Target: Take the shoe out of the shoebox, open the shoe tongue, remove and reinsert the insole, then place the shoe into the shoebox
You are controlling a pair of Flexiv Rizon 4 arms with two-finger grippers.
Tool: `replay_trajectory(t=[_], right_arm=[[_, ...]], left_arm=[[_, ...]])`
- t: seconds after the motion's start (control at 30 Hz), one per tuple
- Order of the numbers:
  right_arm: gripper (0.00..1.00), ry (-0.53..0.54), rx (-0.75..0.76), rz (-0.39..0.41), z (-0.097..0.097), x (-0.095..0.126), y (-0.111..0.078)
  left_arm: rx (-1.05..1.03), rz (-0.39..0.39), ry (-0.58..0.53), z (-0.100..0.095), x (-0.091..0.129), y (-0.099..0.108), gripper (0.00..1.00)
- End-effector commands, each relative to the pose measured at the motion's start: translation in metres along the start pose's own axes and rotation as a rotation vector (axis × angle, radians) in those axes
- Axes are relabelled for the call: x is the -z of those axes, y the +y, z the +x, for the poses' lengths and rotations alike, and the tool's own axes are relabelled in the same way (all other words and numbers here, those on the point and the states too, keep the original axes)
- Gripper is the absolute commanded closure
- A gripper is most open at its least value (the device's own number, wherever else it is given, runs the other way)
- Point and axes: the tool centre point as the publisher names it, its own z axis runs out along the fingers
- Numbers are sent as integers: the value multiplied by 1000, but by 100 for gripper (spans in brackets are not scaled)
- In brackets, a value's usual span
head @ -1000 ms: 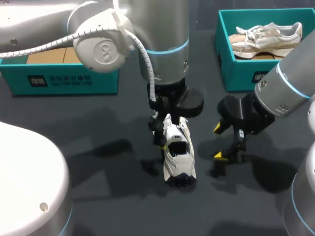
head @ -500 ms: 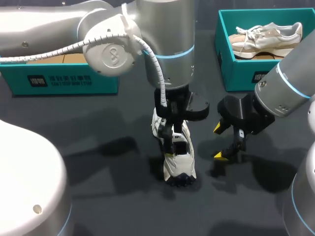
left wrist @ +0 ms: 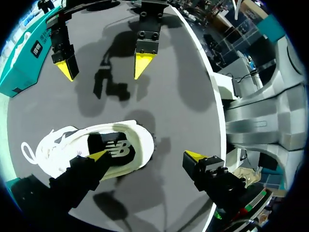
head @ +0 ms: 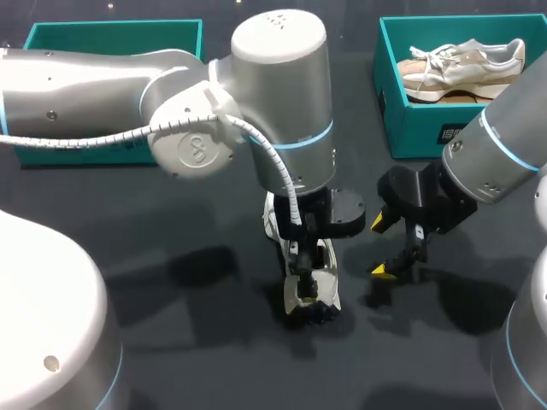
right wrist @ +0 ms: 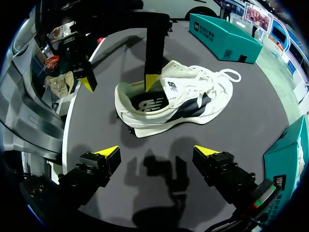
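A white shoe (head: 330,270) with black sole lies on the dark table, toe toward the boxes. My left gripper (head: 304,259) stands open over its heel end. In the left wrist view one yellow fingertip (left wrist: 99,155) is above the dark insole (left wrist: 118,148) of the shoe; the other hangs outside, past the heel. My right gripper (head: 382,248) is open just right of the shoe, with nothing between its fingers. In the right wrist view the shoe (right wrist: 193,96) lies ahead of the right gripper (right wrist: 157,152), with the left gripper's finger (right wrist: 153,79) above its opening.
A teal shoebox (head: 389,94) at the back right holds a beige shoe (head: 461,64). A second teal box (head: 111,38) stands at the back left, partly behind my left arm. Bare table (head: 171,222) stretches left of the shoe.
My left arm has swung toward the shoe's heel and its gripper has come down, one finger now above the shoe's opening. The shoe and my right arm have stayed put.
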Motion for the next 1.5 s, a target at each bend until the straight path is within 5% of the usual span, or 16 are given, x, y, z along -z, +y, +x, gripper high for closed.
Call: replay_trajectory(t=[0.03,0.73,0.83,0.97,1.33,1.43,1.5], right_arm=[[0,-2,-1,2,1,0,0],[0,-2,-1,2,1,0,0],[0,-2,-1,2,1,0,0],[0,-2,-1,2,1,0,0],[0,-2,-1,2,1,0,0],[0,-2,-1,2,1,0,0],[0,-2,-1,2,1,0,0]], left_arm=[[10,26,-21,5,-14,2,0],[66,-3,-112,-2,-59,-25,4],[87,-10,-121,-4,-62,-26,17],[111,-24,-125,-8,-65,-25,50],[146,-46,-119,-11,-66,-14,83],[152,-49,-122,-11,-65,-11,77],[153,-51,-124,-11,-65,-10,64]])
